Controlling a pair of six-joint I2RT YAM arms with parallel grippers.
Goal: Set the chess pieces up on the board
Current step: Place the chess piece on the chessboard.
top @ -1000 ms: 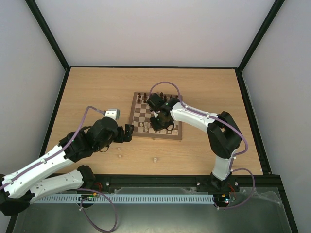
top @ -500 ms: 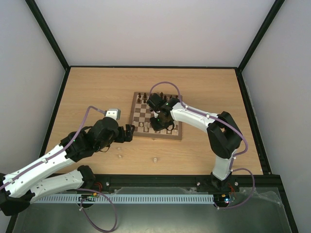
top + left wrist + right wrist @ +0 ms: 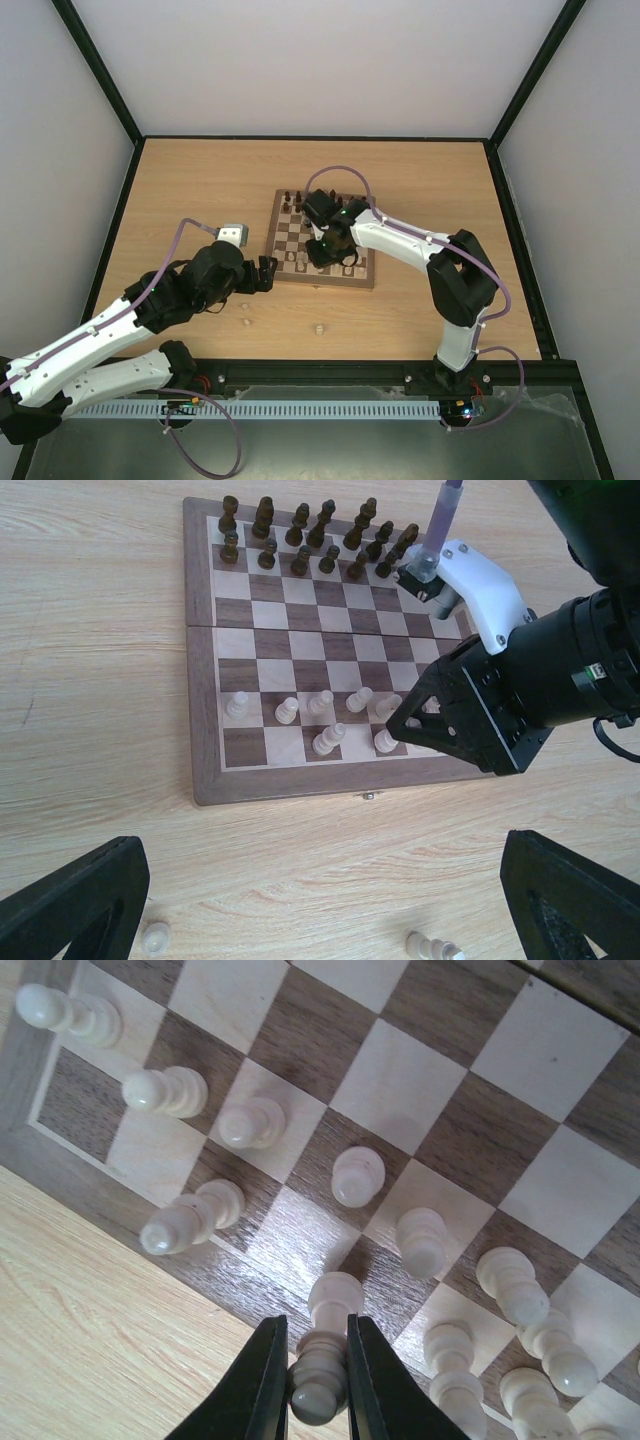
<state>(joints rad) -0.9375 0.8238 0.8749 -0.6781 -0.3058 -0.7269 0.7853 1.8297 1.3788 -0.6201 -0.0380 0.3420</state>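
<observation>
Pale wooden tabletop point(image 3: 200, 180) surrounds the chessboard point(image 3: 290, 788), where the right gripper point(image 3: 317, 1385) is clamped on a light-wood piece point(image 3: 320, 1360) above the near rows. I'd lower it straight, centre it on its square clear of the neighbouring pale pieces point(image 3: 360, 1175), then release. The left gripper point(image 3: 264, 272) hangs with fingers wide apart beside the board.

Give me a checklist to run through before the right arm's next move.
1. Right claw shut on a pale piece: ok.
2. Piece upright in the grip: ok.
3. Piece's base down on the board: cannot tell.
4. Left claw open and off the board: ok.
5. All pale pieces on the board: not ok; three loose pieces sit on the table.
</observation>
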